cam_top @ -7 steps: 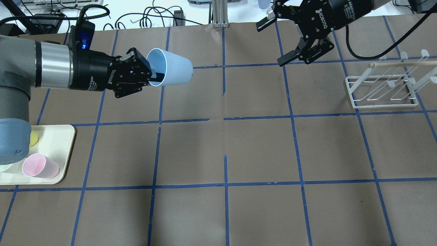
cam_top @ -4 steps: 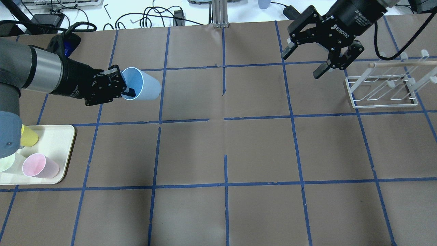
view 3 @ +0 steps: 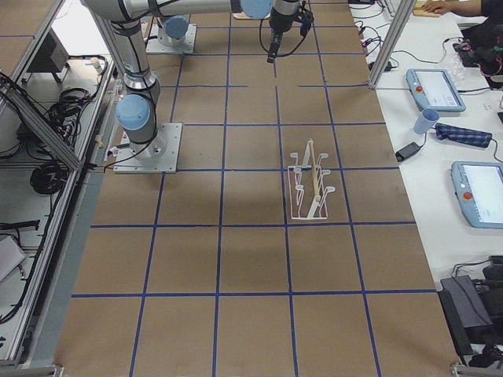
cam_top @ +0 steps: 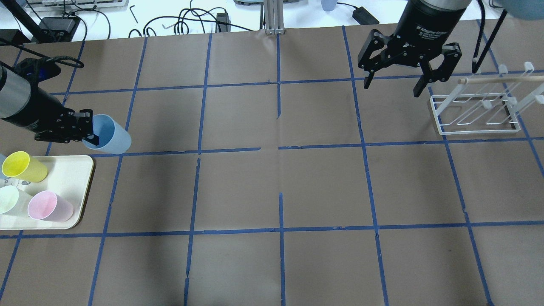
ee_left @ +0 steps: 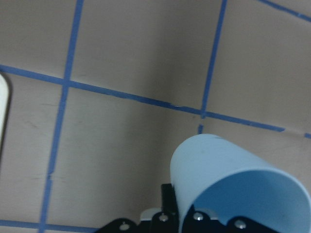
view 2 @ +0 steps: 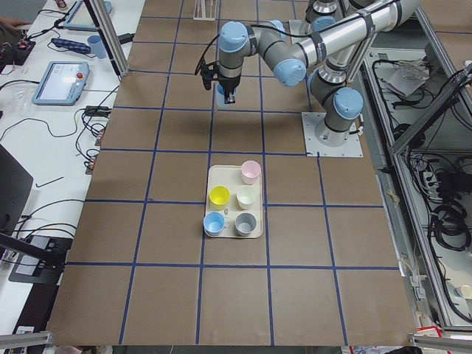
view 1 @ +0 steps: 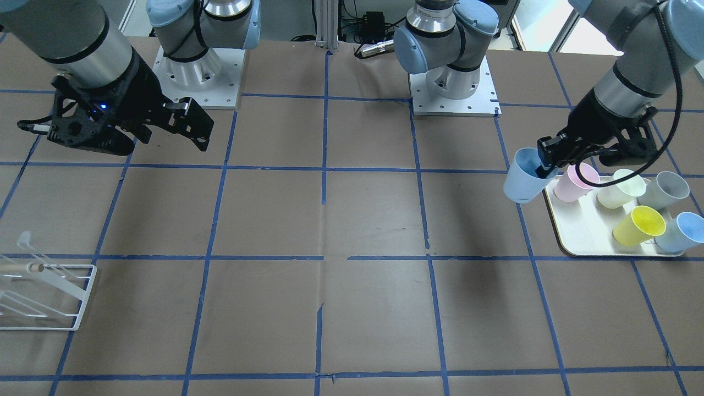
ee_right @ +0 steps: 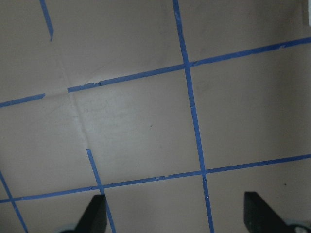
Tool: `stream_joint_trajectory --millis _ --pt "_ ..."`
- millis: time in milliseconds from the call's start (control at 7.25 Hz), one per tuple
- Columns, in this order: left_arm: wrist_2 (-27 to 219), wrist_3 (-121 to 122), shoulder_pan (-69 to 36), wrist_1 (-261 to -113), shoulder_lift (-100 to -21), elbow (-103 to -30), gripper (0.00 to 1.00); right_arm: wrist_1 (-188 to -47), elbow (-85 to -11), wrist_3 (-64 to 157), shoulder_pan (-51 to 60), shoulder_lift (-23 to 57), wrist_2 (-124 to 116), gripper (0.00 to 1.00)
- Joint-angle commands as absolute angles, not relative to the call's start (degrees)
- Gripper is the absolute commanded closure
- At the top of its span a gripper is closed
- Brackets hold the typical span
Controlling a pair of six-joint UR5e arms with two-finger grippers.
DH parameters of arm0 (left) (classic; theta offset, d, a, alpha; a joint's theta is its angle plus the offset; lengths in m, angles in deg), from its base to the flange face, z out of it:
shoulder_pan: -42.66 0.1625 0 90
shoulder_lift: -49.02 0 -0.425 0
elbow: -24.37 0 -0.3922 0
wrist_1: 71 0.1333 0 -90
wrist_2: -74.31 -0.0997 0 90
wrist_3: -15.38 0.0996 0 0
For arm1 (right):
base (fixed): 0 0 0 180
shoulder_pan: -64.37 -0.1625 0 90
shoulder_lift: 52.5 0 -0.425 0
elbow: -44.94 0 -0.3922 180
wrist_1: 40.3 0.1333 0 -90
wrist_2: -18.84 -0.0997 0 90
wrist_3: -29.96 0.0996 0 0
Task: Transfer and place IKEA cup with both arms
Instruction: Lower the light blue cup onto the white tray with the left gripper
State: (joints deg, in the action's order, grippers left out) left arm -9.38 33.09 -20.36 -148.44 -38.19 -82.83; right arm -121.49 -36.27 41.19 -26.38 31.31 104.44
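Listing first the task's item: one small pale sky-blue tapered plastic tumbler (cam_top: 111,138), handleless, held off the tabletop (cam_top: 280,182) just beside the flat cream plastic tray (cam_top: 78,174) with rounded corners, on that tray's side toward the white wire rack (cam_top: 476,117). We note it tilted, mouth toward the wrist, base pointing away from the tray.

Handling, in our judgement: light, thin-walled, fairly stiff, smooth and probably slippery. The taper could let it slide out of a loose pinch. Breakage seems unlikely. We would have a second taker hold the bare outer wall at mid-body or toward the base, since the rim is occupied.

Pose, left arm (view 1: 627,82): extended past the tray's edge, wrist tipped down toward the tabletop. We record the left fingers (view 1: 547,157) clamped on the tumbler's rim wall, one inside the mouth, one outside.

Pose, right arm (cam_top: 429,21): well apart from the tray, near the rack, wrist pointing down. We record the right fingers (cam_top: 420,85) spread wide and holding nothing; between them its wrist camera shows only brown paper (ee_right: 146,126) and blue tape lines (ee_right: 192,107).

Also on the tray: yellow tumbler (view 1: 641,225), pink tumbler (view 1: 576,182), pale green tumbler (view 1: 621,188), grey tumbler (view 1: 665,190), blue twin tumbler (view 1: 679,231).
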Motion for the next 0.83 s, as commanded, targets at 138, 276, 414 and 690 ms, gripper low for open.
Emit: stream_joint_trajectory --millis 138,276,414,690 --pt "-15.1 49.1 -11.0 -148.3 -48.3 -78.8 1.00 -131.7 -40.5 41.9 -27.8 33.6 108.0 0.00" --pt "-16.0 54.9 -8.9 -147.7 -51.3 -77.2 1.00 -131.9 -39.9 42.1 -27.8 33.7 107.9 0.00" --pt "-15.9 56.5 -7.3 -147.6 -54.3 -75.3 1.00 -131.9 -40.0 41.8 -27.8 33.8 107.8 0.00" --pt "-15.3 60.4 -7.1 -146.1 -59.6 -72.7 1.00 -135.5 -40.4 41.7 -27.8 33.8 107.8 0.00"
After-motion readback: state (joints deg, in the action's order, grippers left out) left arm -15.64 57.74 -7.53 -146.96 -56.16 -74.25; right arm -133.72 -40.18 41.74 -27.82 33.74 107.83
